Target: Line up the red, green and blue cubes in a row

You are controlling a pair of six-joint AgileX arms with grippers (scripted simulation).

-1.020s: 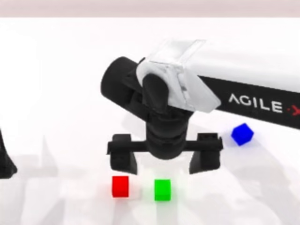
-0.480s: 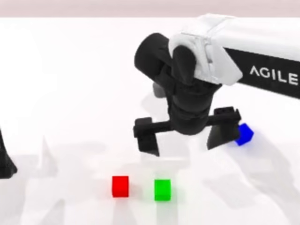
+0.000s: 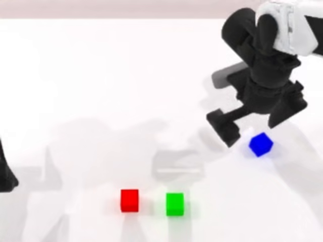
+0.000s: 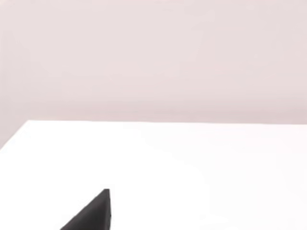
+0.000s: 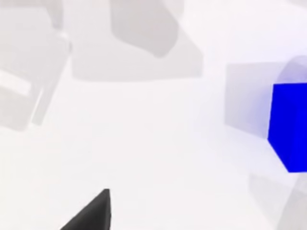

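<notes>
Key relation: the blue cube (image 3: 261, 144) lay on the worktop just beside and toward the near edge from the right gripper (image 3: 255, 121); it sat outside the span of the fingers, not between them, closer to the right-hand finger than to the left-hand one.
Right gripper: it hung over the right part of the worktop, fingers spread wide and grasping nothing, the finger line slanted against the worktop's edges.
Blue cube attitude: it sat turned, its corners rather than its faces pointing at the worktop's edges; as a cube it had no long axis to favour.
Right wrist view: the blue cube (image 5: 289, 127) showed at the margin of the view, off to one side of the finger tip seen there.
Nearer arm: the right arm, by a wide margin.
Left gripper: parked at the left edge of the worktop, only a dark sliver of the arm showing; its fingers could not be judged.
Red cube (image 3: 129, 200): near the near edge, left of centre.
Green cube (image 3: 175, 204): just beside the red one on its right, apart from it, squared to the edge.
Row so far: red and green stood level; blue lay well apart, farther back and to the right.
Containers: none on the worktop.
</notes>
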